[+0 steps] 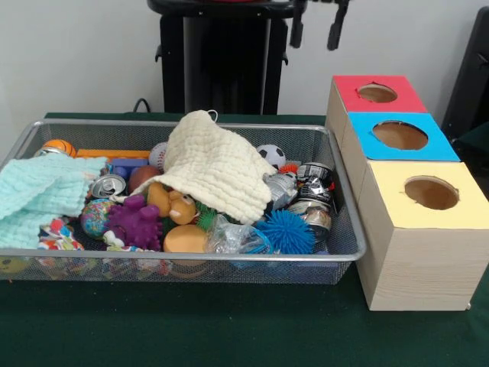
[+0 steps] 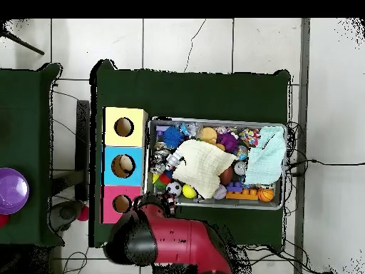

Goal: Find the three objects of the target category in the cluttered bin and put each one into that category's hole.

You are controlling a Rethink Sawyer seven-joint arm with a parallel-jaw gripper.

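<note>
The wire mesh bin (image 1: 191, 258) sits on the green table, packed with toys, cans and cloths; it also shows in the overhead view (image 2: 285, 128). A bright patterned fabric scrap (image 1: 58, 235) lies in its near-left corner, under the mint-green cloth's edge; the overhead view shows it too (image 2: 249, 135). I cannot pick out other scraps. The yellow-topped box's hole (image 1: 432, 193) is nearest of the three boxes right of the bin and shows from overhead (image 2: 124, 127). My gripper (image 1: 316, 27) hangs high at the back, above the bin's far-right corner, open and empty.
A big cream waffle cloth (image 1: 218, 164) covers the bin's middle and a mint-green cloth (image 1: 38, 195) its left end. A purple toy (image 1: 137, 222), a blue spiky ball (image 1: 286, 232) and cans (image 1: 313, 187) lie near the front. Blue-topped (image 1: 399, 135) and red-topped (image 1: 377, 93) boxes stand behind the yellow one.
</note>
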